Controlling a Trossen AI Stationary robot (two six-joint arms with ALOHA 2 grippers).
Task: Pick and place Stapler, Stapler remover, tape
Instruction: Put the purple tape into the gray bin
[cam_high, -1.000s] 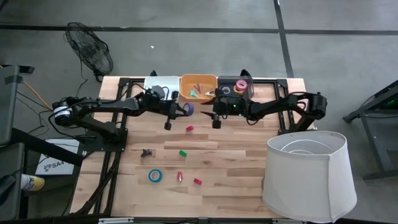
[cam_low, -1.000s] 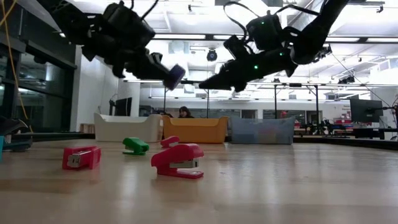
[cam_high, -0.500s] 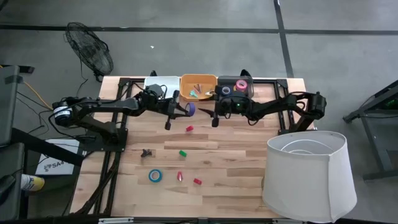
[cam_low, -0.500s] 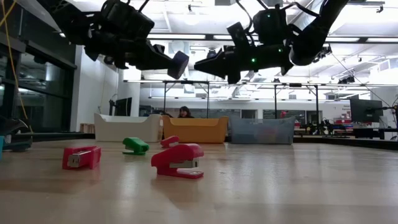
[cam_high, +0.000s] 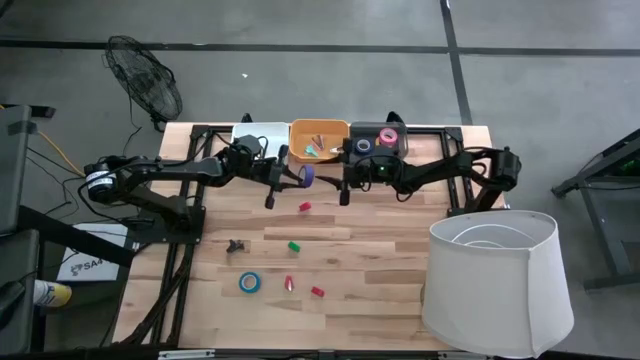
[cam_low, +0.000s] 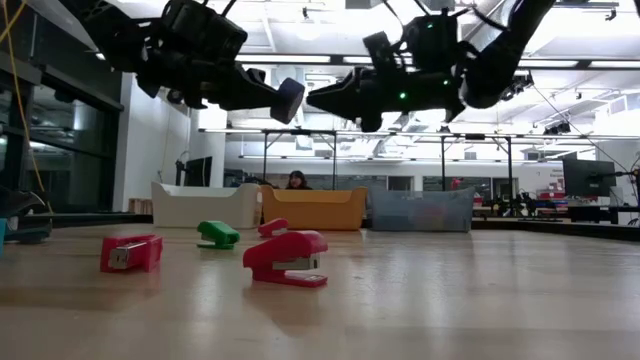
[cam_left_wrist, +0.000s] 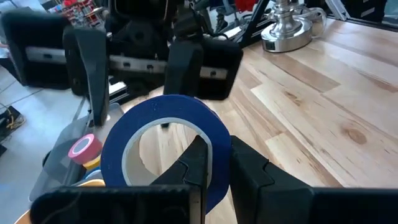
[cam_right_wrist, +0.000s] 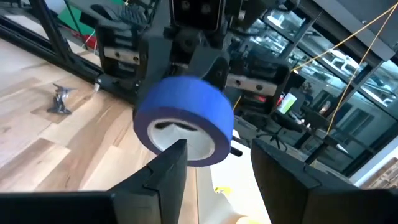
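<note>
Two grippers meet mid-air: our left gripper (cam_high: 296, 177) pinches the blue tape roll (cam_high: 307, 176), right gripper (cam_high: 345, 186) open, empty — a mistimed release drops the roll.

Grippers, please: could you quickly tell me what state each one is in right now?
Left gripper: shut on the blue tape roll, held above the table.
Right gripper: open, holding nothing, facing the roll.
</note>
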